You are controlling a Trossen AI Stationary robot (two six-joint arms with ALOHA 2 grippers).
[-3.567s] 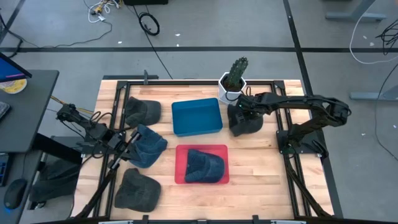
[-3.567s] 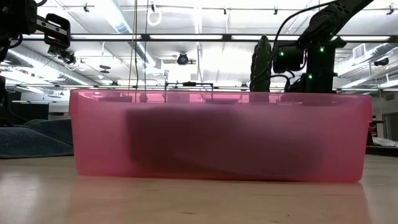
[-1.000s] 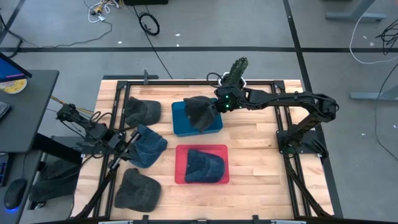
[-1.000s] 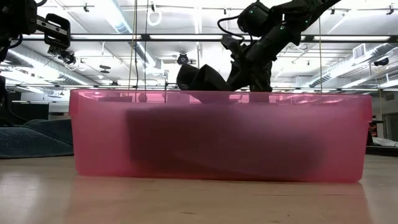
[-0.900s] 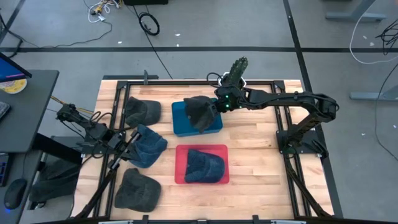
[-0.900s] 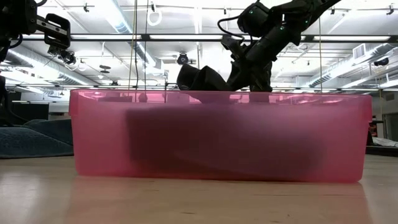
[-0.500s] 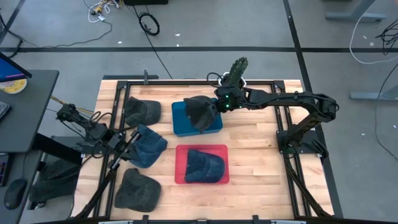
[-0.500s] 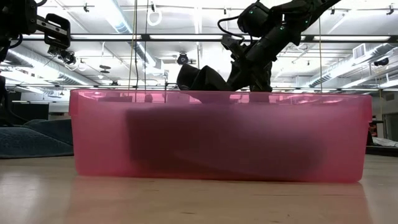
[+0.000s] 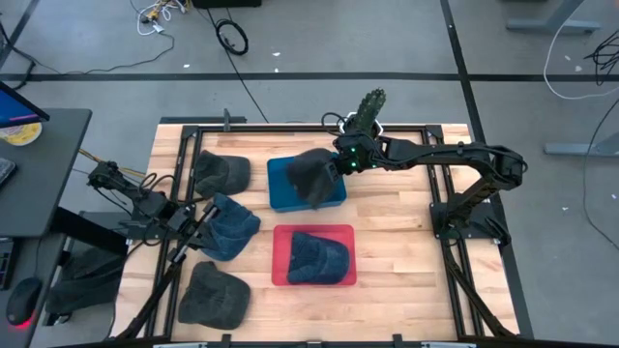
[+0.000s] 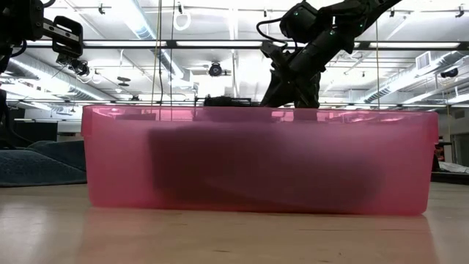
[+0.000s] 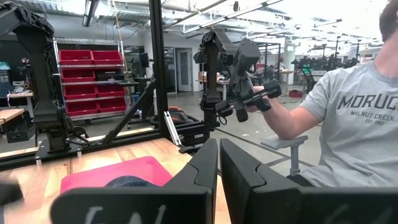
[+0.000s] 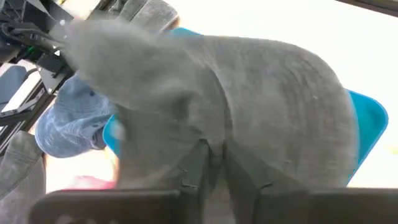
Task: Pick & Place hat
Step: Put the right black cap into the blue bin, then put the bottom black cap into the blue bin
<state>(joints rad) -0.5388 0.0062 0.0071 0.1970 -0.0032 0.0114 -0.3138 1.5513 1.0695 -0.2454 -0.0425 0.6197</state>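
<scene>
A grey hat [image 9: 309, 174] lies in the blue bin [image 9: 288, 200] at the table's far middle and overhangs its near-right wall. It fills the right wrist view [image 12: 249, 93], blurred. My right gripper [image 9: 339, 164] hovers over the hat's right edge with its fingers slightly apart [image 12: 216, 163]. In the low view the gripper [image 10: 277, 89] is above the bin line. Only a dark sliver of the hat [image 10: 227, 100] shows there. My left gripper [image 9: 200, 217] waits shut at the table's left [image 11: 219, 155]. My right gripper stands over the grey hat's right edge [image 12: 214, 140], its fingers [image 12: 198, 163] a little apart on either side of the cloth. I cannot tell whether they touch it. The hat rests in the blue bin rather than hanging from the fingers.
A red bin [image 9: 280, 253] [image 10: 256, 161] at the near middle holds a blue denim hat [image 9: 317, 258]. Three more hats lie at the left [image 9: 221, 172] [image 9: 230, 227] [image 9: 213, 295]. A cactus in a white pot [image 9: 363, 121] stands behind the right gripper. A person [image 11: 348, 124] sits beyond the table.
The right gripper stayed in place over the blue bin and let go. The grey hat, which hung raised beside the fingers, has dropped into the bin and sunk below the red bin's rim line in the low view.
</scene>
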